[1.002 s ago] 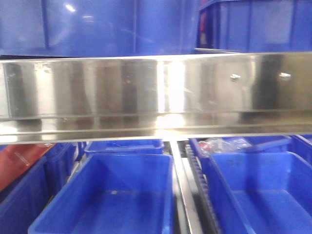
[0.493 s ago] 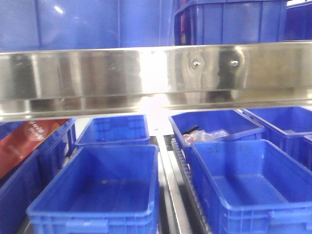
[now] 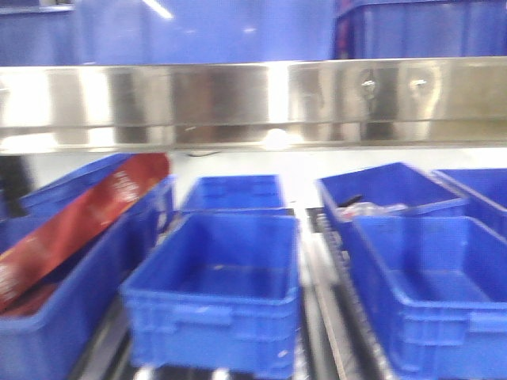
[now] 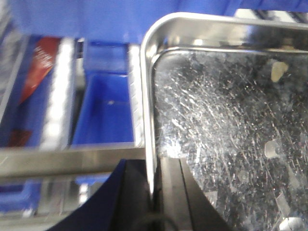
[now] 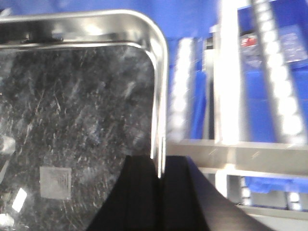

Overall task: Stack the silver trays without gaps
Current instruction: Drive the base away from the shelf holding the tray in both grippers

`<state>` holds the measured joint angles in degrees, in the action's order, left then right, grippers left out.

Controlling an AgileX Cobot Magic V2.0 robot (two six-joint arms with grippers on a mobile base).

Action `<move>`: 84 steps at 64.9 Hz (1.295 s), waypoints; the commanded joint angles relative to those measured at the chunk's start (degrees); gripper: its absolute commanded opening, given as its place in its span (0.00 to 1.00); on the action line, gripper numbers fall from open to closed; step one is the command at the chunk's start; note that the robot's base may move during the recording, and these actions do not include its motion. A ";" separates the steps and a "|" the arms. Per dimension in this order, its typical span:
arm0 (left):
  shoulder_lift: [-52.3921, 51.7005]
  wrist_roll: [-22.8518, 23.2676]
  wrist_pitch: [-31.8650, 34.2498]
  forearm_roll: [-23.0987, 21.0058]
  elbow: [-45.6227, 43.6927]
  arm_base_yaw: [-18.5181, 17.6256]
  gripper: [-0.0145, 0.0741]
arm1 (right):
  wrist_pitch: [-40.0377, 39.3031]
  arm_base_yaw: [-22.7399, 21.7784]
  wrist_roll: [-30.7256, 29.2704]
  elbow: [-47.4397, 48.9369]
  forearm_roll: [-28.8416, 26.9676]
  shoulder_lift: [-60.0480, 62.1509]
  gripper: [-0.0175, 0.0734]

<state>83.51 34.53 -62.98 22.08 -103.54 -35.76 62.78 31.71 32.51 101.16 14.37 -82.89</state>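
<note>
Two grippers: you have one on each side rim of a tray.
Left gripper: jaws pinch the left rim of the silver tray, a finger on either side of the wall.
Right gripper: jaws pinch a right rim; probably the same tray, though no view shows it whole.
Tray place: blue bins show beyond its rims.
Front view: shelf rail above the bins; red packet leaning in the left one.

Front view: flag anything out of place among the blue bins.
A long red packet lies askew in the leftmost blue bin, slanting diagonally with its upper end raised above the rim. The rear right bin holds loose clear-plastic clutter. The other bins look tidy.
</note>
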 commanded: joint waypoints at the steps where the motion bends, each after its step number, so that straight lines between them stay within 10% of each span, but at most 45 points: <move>1: -0.80 0.09 2.52 -0.70 -0.57 -0.53 0.15 | -2.64 0.38 -0.56 0.60 -0.02 0.22 0.11; 84: -0.80 0.09 2.52 -0.70 -0.57 -0.53 0.15 | -2.64 0.38 -0.56 0.60 -0.02 0.22 0.11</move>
<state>83.38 34.53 -62.98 22.08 -103.54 -35.76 62.78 31.71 32.51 101.16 14.37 -82.89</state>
